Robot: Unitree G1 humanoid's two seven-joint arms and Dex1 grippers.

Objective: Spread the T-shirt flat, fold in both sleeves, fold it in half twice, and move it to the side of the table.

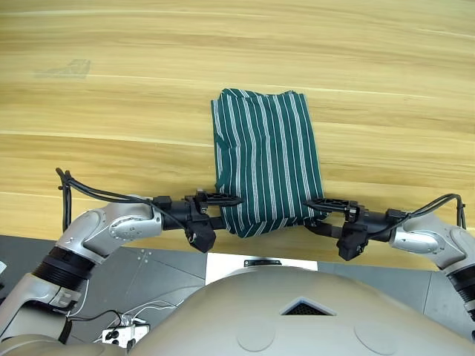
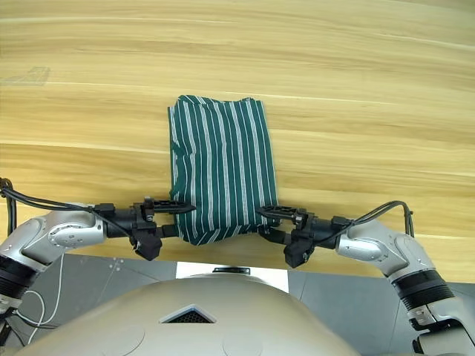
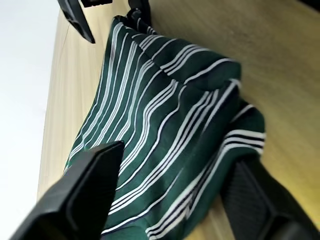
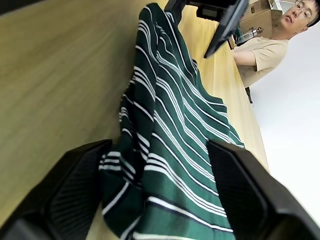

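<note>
The green white-striped T-shirt [image 1: 267, 159] lies folded into a narrow rectangle on the wooden counter [image 1: 111, 133], its near end at the counter's front edge. The left end effector [image 1: 220, 219] sits at the shirt's near left corner with its fingers spread apart, cloth between them. The right end effector [image 1: 326, 226] is at the near right corner, its fingers likewise apart around the fabric.

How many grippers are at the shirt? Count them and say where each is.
2. The left gripper straddles the near left corner of the shirt; the right gripper straddles its near right corner.
</note>
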